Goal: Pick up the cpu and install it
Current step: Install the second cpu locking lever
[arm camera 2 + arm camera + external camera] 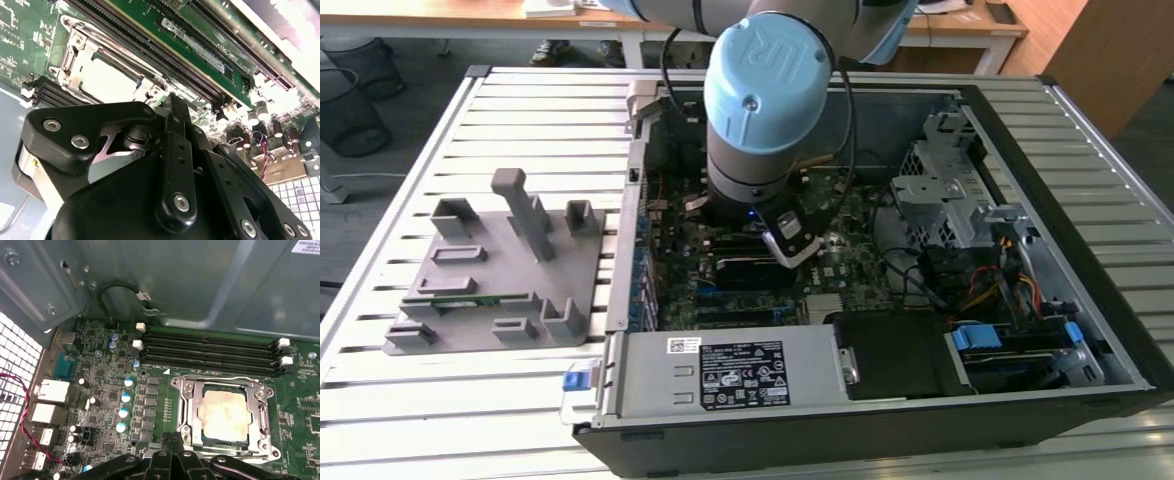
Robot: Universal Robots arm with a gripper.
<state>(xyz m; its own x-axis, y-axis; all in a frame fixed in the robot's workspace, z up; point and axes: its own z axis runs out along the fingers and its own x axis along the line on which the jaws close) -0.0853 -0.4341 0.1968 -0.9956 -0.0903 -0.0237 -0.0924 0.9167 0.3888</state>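
Note:
The cpu (226, 415), a flat square chip with a pale metal top, lies in the motherboard socket with the socket's metal frame (187, 412) around it. It shows in both wrist views, and in the second wrist view the cpu (107, 80) lies just beyond the black fingers. My gripper (170, 440) hovers just beside the socket's edge, shut with its fingers pressed together and nothing between them. The second wrist view has the gripper (175, 105) with its fingertips closed above the board. In the exterior view the arm (767, 120) reaches straight down into the open computer case (1067, 330).
Four black memory slots (210, 350) run beside the socket. A grey fixture (494, 290) with a green memory stick (454, 300) sits on the slatted table at the exterior view's left. The power supply (720, 375), drive cage (947, 200) and cables (987, 290) crowd the case.

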